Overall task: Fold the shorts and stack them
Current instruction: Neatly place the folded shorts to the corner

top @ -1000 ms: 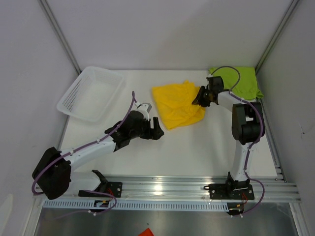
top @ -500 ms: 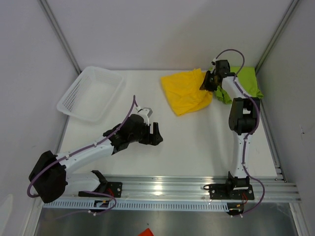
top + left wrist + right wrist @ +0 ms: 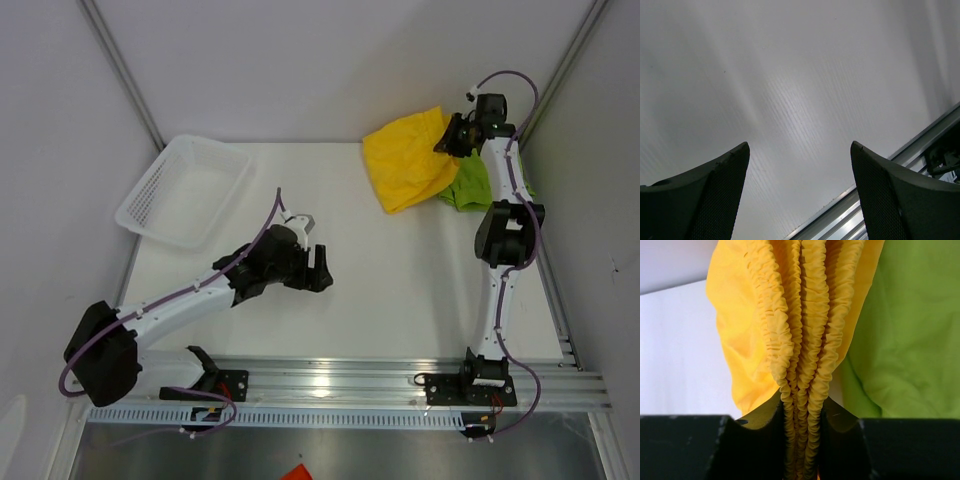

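Up at the far right corner, our right gripper (image 3: 452, 138) pinched the bunched waistband (image 3: 805, 340) of the yellow shorts (image 3: 405, 168), which hung raised above the table (image 3: 400, 290), just beside the green shorts (image 3: 470, 190) lying at the far right edge. Meanwhile our left gripper (image 3: 318, 270) hovered with jaws spread wide over the table near the middle, holding nothing, the basket (image 3: 185, 190) well apart at far left.

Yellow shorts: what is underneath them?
The green shorts lie below the yellow shorts that the right gripper holds up. Only part of the green shows; yellow cloth and the arm cover the rest.
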Controlling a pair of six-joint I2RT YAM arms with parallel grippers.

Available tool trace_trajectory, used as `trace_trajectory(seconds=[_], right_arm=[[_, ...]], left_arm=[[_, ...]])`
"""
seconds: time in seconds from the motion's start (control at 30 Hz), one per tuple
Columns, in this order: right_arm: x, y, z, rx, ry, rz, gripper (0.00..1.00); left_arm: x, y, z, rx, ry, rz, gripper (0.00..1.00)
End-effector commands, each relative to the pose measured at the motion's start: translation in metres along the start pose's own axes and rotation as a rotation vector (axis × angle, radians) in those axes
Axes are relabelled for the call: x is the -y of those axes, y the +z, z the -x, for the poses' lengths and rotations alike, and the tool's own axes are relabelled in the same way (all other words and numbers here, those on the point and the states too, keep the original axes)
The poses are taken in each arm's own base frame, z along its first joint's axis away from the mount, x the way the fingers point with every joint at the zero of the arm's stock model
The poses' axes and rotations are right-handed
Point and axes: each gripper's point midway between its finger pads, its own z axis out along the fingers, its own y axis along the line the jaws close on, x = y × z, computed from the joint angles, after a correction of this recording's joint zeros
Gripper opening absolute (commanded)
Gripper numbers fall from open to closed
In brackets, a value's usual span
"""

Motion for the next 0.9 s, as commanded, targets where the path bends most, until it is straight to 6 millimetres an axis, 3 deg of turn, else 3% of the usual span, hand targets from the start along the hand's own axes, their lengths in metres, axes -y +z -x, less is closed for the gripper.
trace_trajectory(seconds=[0.0,0.03,0.37,0.5,0.77,0.87], right_arm=[[0.0,-0.022,0.037,0.085,0.008,0.063,0.0],[0.012,-0.025,0.043,0.099,0.027,0.055,0.01],[0.029,-0.058,0.081,0.181,0.097,0.155,0.03],[0.033,-0.075,0.096,0.217,0.155,0.209,0.02],[0.019,-0.107,0.121,0.264,0.231,0.364,0.01],[0.025,-0.118,0.13,0.294,0.231,0.377,0.01]], left_arm=[[0.015,-0.002,0.017,0.006,0.048,-0.03,0.84],[0.015,-0.002,0.019,0.006,0.049,-0.028,0.84],[0.022,0.007,0.024,-0.017,0.043,-0.037,0.84],[0.023,0.01,0.024,-0.024,0.036,-0.036,0.84],[0.025,0.011,0.031,-0.025,0.038,-0.03,0.84],[0.027,0.012,0.031,-0.028,0.039,-0.031,0.84]])
